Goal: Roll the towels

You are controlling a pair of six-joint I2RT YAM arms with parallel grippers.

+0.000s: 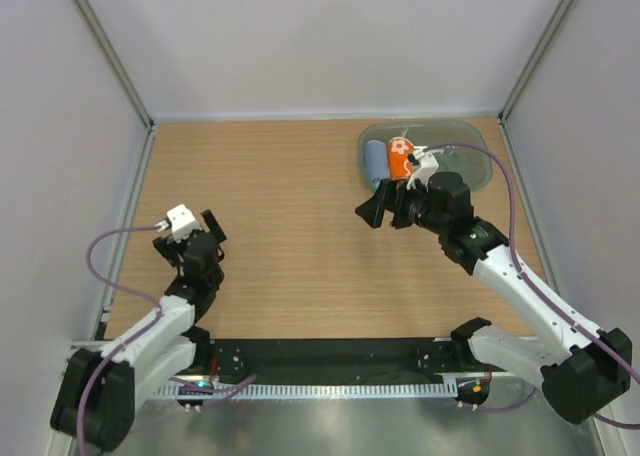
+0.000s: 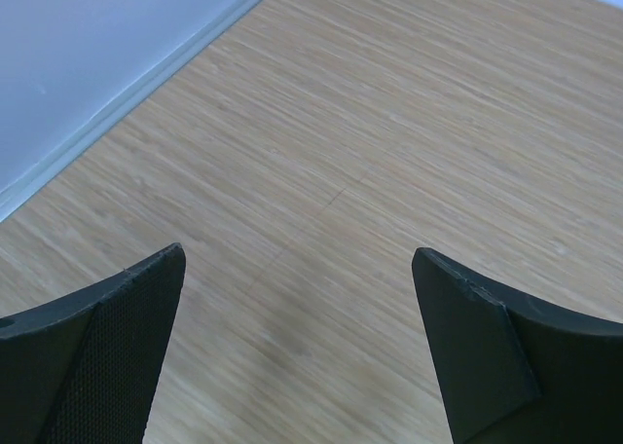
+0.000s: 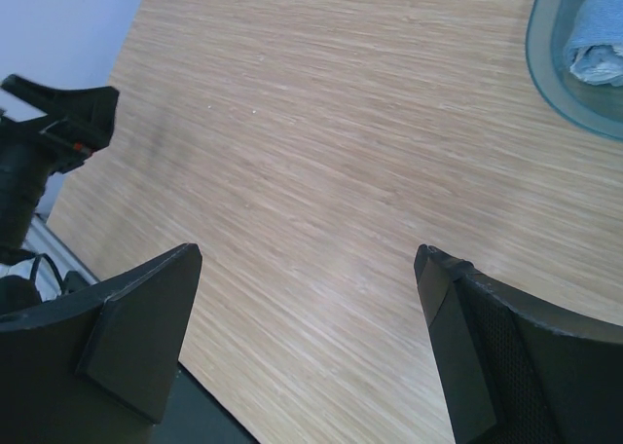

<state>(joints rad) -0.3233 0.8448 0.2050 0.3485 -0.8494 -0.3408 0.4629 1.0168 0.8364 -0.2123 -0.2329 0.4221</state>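
Both agape: left tool [image 2: 297, 264] held close in, right tool [image 3: 307, 259] extended near tray [image 1: 462, 136]

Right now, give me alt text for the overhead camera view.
A light blue towel and an orange printed towel lie side by side in a teal tray at the far right of the table. The left gripper and right gripper hang open and empty.

**Both rolled, both in the teal tray [image 1: 476, 134]**

Light blue towel [image 1: 375, 162] — rolled, lying at the tray's left end. Orange towel with white print [image 1: 400, 156] — rolled, just beside it on the right. Tray sits at the desk's [image 1: 300, 236] far right corner.
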